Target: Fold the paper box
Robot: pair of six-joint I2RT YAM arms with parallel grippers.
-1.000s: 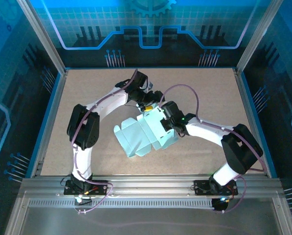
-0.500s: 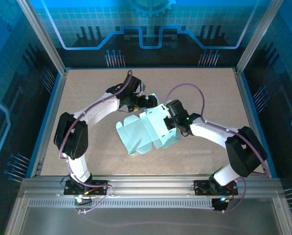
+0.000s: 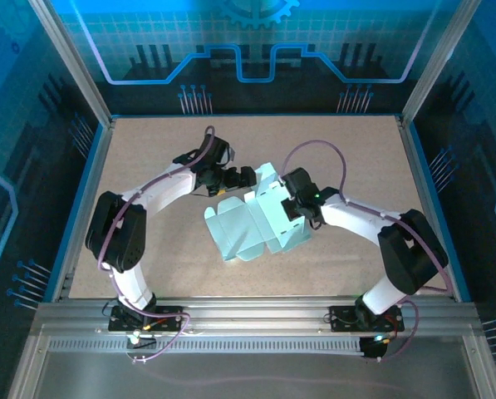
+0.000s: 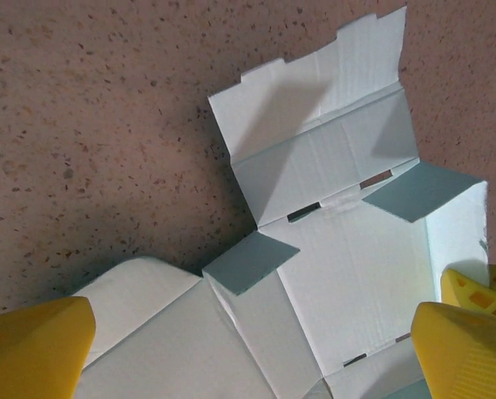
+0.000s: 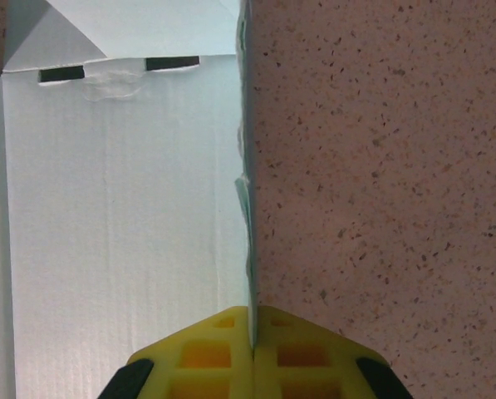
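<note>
right gripper (image 5: pixel 252 328): pressed together, pinching the box's upright side wall, thin card edge between yellow fingers (image 5: pixel 198 353)
left gripper (image 3: pixel 242 177): spread wide, gripping nothing, over the box's far-left end, flaps below it
box (image 3: pixel 260 231): pale mint card, part-folded, flaps splayed, mid-table between the two arms
table (image 3: pixel 148 150): speckled tan board, box resting on it

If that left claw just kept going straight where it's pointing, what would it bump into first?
Most likely the paper box: in the left wrist view its pale card lies straight ahead of the open left gripper, on the table. How far off is hard to tell.
</note>
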